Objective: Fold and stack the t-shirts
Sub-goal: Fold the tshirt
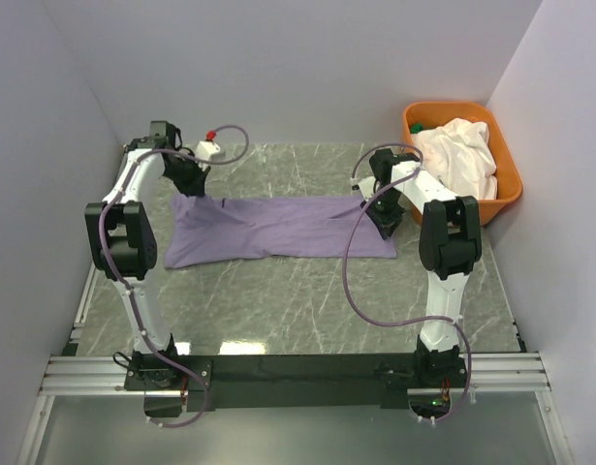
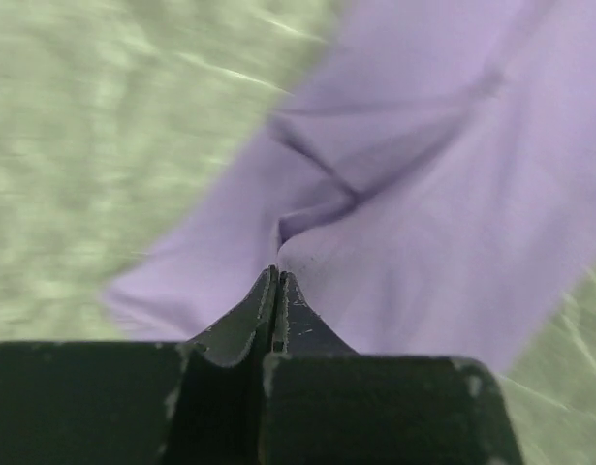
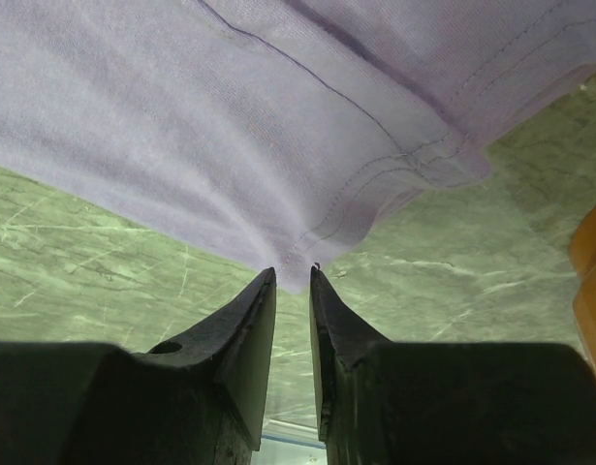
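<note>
Purple shirt (image 1: 278, 228): soft thin cloth, lavender. Lay flat as a long band across the mid bench, left end wider w/ a rumpled flap. Stitched hem lines showed in the right wrist view.
Creases: dark folds ran from the left tool's tips out across the cloth.
White shirt (image 1: 459, 155): soft, crumpled in a heap, not folded.
Orange tub (image 1: 508, 184): smooth plastic, rectangular w/ rounded corners, at the far right corner of the bench. Held the white shirt, which filled most of it. Sth small and green showed at the far left inside; couldn't tell what.
Left tool (image 2: 277, 279): dark, scuffed fingers pressed tight together, pinching the purple shirt at its far left edge; cloth puckered at the tips.
Right tool (image 3: 294, 276): narrow; fingers nearly together w/ the shirt's right edge drawn to a point between the tips, cloth still on the bench there.
Bench (image 1: 298, 310): grey-green marble look w/ pale veins, flat, slight sheen.
Room: plain pale walls (image 1: 307, 58) on three sides; metal rail along the near edge carried both arm bases.
</note>
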